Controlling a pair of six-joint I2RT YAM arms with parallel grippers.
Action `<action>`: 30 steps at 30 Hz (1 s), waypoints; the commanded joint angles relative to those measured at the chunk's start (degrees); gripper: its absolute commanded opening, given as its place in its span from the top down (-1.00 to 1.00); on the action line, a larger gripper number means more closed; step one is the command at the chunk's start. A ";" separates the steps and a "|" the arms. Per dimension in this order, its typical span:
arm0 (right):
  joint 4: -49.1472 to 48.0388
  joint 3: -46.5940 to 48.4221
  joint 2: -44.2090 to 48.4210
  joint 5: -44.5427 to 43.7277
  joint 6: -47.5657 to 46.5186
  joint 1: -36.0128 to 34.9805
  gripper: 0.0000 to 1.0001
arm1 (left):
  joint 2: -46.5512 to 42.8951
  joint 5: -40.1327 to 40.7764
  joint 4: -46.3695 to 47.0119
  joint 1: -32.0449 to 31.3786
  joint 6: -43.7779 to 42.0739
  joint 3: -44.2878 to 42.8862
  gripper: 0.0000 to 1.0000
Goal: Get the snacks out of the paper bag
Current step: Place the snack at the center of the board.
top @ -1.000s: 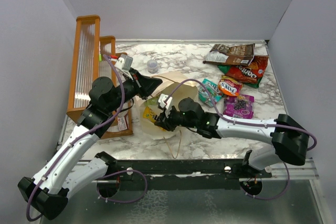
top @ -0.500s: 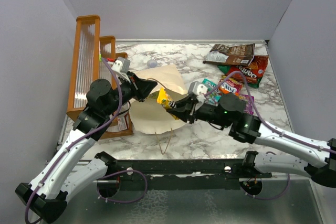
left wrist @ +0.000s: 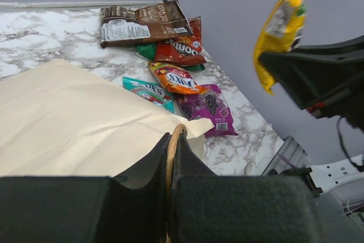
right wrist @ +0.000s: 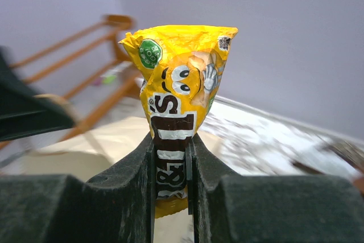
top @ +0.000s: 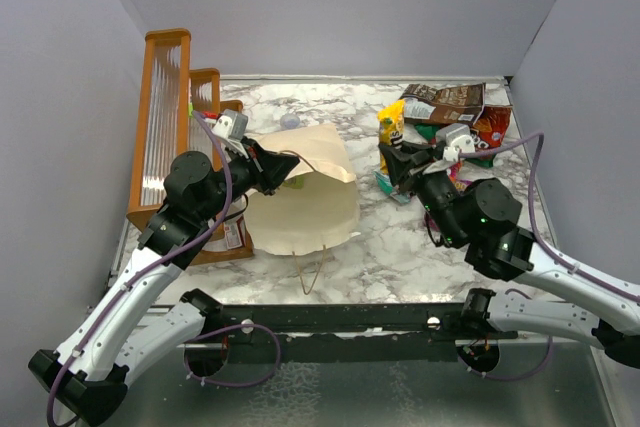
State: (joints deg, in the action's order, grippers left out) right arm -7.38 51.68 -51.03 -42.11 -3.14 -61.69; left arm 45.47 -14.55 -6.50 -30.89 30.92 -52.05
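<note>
Yellow candy pack (right wrist: 181, 101) – upright, lower end pinched between the fingers of the right claw (right wrist: 172, 160), off the bench (top: 400, 247) | cream paper bag (top: 305, 212) – its tan handle (left wrist: 169, 157) clamped in the left claw (left wrist: 172, 136), bag body just beyond it

You had a white, grey-veined marble surface (top: 392, 250) before you, closed in at the back and both sides by plain pale lilac-grey walls (top: 340, 7). An orange-framed wooden rack (top: 165, 117) stood along its left edge. The light was soft and even.
</note>
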 commanded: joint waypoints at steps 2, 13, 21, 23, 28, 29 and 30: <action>12.20 -4.27 -2.29 -9.14 15.53 10.28 0.78 | -0.96 -1.36 -0.41 -0.27 0.28 -1.04 1.00; 20.43 -19.44 -11.91 13.45 50.50 19.42 0.78 | -1.50 -3.38 -0.33 -0.23 1.05 -0.87 1.00; 20.43 -27.13 -9.76 15.94 59.05 19.76 0.69 | -1.13 -8.47 2.48 -0.24 1.68 0.09 1.00; 20.06 -27.66 -9.79 16.16 59.78 20.02 0.64 | -1.11 -8.68 3.53 -0.20 2.53 0.47 1.00; 20.23 -26.15 -8.53 14.21 55.91 20.12 0.10 | -0.82 -10.32 4.38 -0.18 2.63 0.51 1.00; 20.68 -25.52 -8.15 12.36 54.71 20.14 -0.06 | -0.78 -10.15 4.37 -0.15 2.73 0.51 1.00; 21.09 -24.75 -7.52 11.79 53.23 20.12 -0.19 | -0.75 -10.09 4.35 -0.15 2.86 0.42 1.00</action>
State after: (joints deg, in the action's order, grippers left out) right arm 14.41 24.25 -60.88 -27.09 53.04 -41.89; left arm 44.99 -22.31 -4.93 -30.89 33.10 -51.81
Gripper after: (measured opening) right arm 0.478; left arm 0.018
